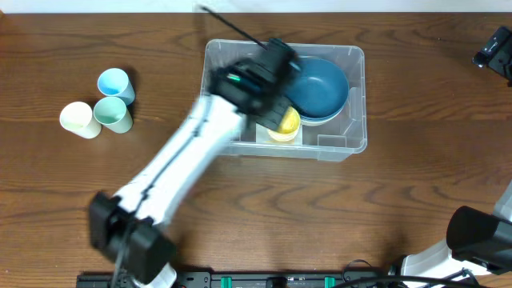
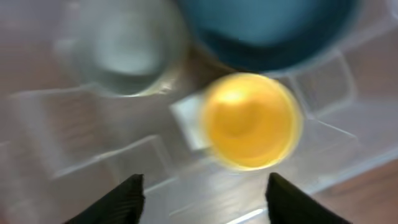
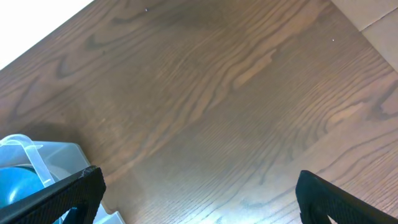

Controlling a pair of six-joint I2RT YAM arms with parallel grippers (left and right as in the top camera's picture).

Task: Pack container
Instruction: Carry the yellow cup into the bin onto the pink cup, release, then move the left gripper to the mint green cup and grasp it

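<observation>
Left pincer [image 2: 205,180] is hanging open, empty, over the container [image 1: 358,104], yellow cup [image 2: 252,121] just ahead. Recommended: rise vertically, clearing cup and walls.

The right claw [image 3: 202,208] hangs over the brown wooden table [image 3: 236,106]. Its two dark fingertips [image 3: 68,193] sit at the bottom corners of the view, spread wide with only bare wood grain between them. At the lower left, just beside one fingertip, a rounded corner of the clear container [image 3: 59,155] shows, with part of a blue bowl [image 3: 9,186] inside it. Past the table's edge, a white area [image 3: 37,18] fills the top left corner and a paler surface [image 3: 379,18] the top right.
</observation>
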